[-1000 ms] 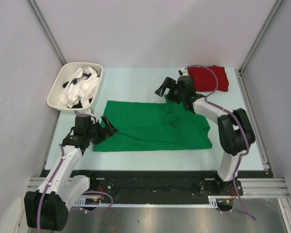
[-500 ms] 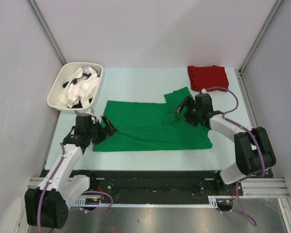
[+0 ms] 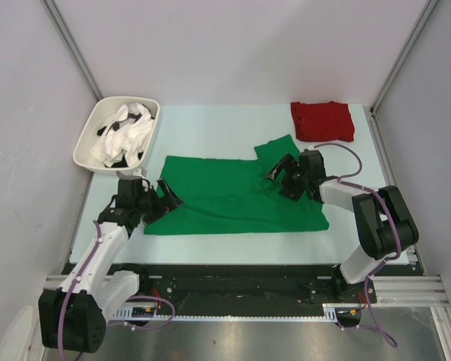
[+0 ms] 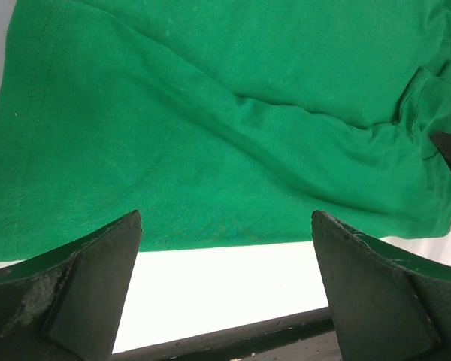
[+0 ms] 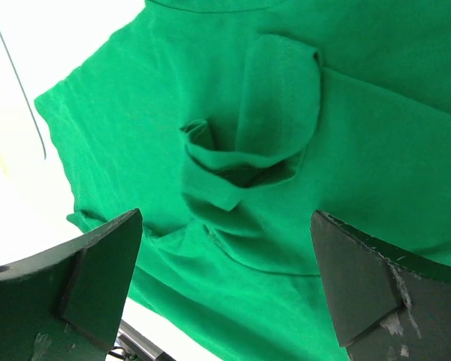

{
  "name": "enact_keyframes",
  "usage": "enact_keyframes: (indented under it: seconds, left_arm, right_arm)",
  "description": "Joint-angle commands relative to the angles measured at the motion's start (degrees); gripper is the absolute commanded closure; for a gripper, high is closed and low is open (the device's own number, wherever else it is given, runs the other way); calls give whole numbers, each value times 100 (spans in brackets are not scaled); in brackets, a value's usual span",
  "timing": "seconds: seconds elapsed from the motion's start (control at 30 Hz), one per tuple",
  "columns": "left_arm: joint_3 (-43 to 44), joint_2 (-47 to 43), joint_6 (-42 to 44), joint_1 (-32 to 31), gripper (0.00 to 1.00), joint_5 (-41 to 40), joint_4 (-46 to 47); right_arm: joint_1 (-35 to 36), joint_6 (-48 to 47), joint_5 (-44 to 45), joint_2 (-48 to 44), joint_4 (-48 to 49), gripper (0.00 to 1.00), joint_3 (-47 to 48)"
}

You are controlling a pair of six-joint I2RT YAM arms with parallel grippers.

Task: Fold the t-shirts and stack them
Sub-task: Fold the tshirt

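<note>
A bright green t-shirt (image 3: 225, 195) lies spread across the middle of the table, rumpled near its right end, with a sleeve (image 3: 274, 148) sticking out at the back. It fills the left wrist view (image 4: 210, 120) and the right wrist view (image 5: 286, 135), where a bunched fold (image 5: 218, 169) shows. A dark red t-shirt (image 3: 322, 120), folded square, lies at the back right. My left gripper (image 3: 165, 197) is open and empty over the green shirt's left edge. My right gripper (image 3: 282, 177) is open and empty just above the rumpled part.
A white bin (image 3: 117, 134) with white and black cloths stands at the back left. Grey walls close in the table on the left, back and right. The table's near edge (image 4: 233, 335) runs just below the shirt's hem.
My right gripper has come from the back, by the red shirt, down and forward to the green shirt's rumpled right part. The green sleeve now lies uncovered. The left arm has not moved.
</note>
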Motion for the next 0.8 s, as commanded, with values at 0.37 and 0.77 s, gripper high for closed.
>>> enact_keyframes:
  seconds: [0.37, 0.77]
  left_arm:
    - [339, 114, 145, -13, 0, -34, 66]
    - [374, 141, 197, -22, 0, -60, 13]
  right_arm:
    - [-49, 309, -200, 707, 955, 2, -28]
    - [-181, 283, -147, 1067, 1228, 3, 147]
